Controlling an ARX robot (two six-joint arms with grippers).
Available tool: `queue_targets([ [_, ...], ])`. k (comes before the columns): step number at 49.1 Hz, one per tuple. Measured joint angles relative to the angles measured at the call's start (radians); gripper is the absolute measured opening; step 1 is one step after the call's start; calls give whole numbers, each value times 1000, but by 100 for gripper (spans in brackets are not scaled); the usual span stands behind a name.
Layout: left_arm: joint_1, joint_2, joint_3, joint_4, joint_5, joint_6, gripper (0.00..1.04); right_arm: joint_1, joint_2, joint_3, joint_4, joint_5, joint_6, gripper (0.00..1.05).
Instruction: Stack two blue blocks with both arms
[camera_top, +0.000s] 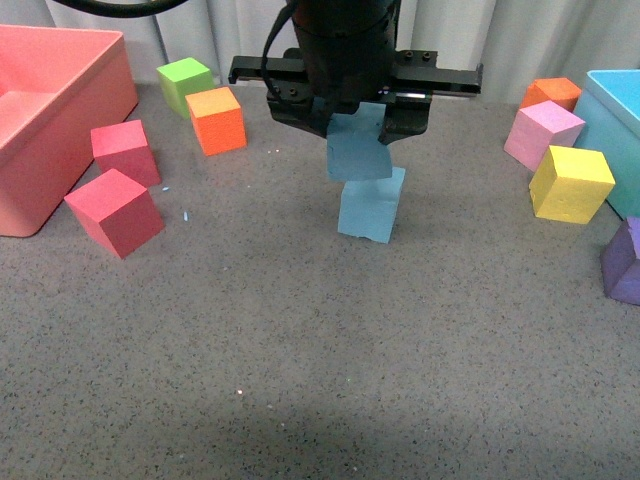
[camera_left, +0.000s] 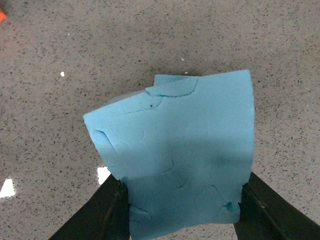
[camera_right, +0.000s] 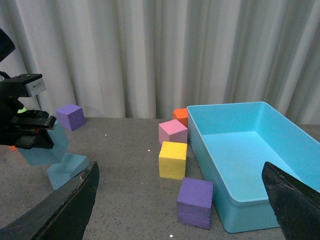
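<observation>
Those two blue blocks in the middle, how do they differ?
The upper blue block is clamped in the left gripper and tilted; the lower blue block stands free on the table. The upper one looks darker, the lower one brighter. Both are same-size sky-blue cubes.

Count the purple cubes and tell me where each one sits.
2. The near purple cube sits beside the turquoise bin; the far purple cube stands by the curtain. More may be hidden behind the arm.
</observation>
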Motion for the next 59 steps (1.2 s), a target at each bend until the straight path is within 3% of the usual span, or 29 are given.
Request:
queue_targets([
  [26,-36,83,85,3,12,172,44,0,0,0,0,0,0,95],
  [59,-23,125,126,-39,11,226,43,0,0,0,0,0,0,95],
])
